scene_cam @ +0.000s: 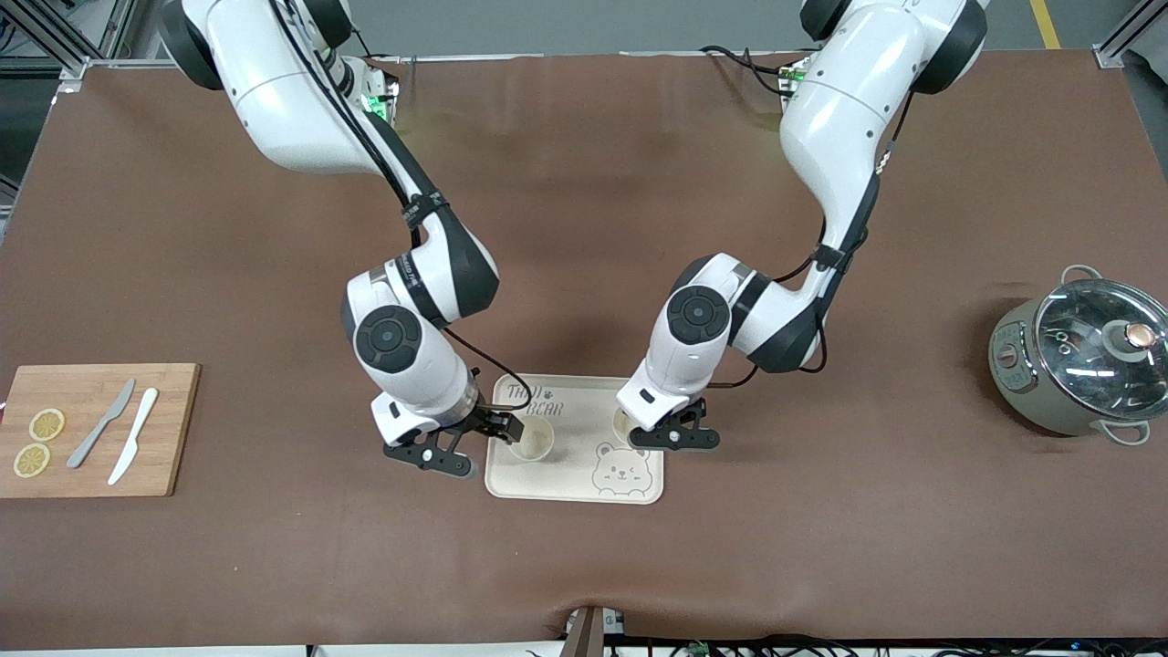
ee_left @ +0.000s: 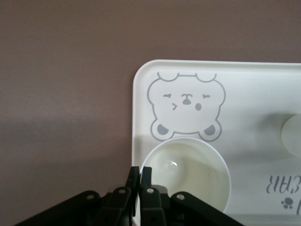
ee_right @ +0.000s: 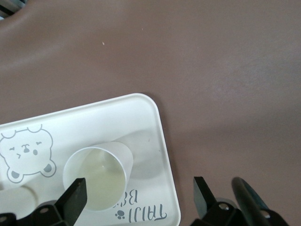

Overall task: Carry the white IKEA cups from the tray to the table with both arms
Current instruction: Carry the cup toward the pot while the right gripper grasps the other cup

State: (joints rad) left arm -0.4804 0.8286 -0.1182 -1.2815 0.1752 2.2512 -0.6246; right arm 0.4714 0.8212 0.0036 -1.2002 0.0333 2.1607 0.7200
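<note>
A cream bear tray lies at the middle of the table, near the front camera. One white cup stands upright on it toward the right arm's end. My right gripper is open at that end of the tray. In the right wrist view this cup sits by one finger, apart from the other. The second white cup stands on the tray beside the bear drawing, mostly hidden by my left gripper. In the left wrist view my left gripper pinches the rim of that cup.
A wooden cutting board with two lemon slices, a grey knife and a white knife lies at the right arm's end. A grey-green pot with a glass lid stands at the left arm's end. Brown mat covers the table.
</note>
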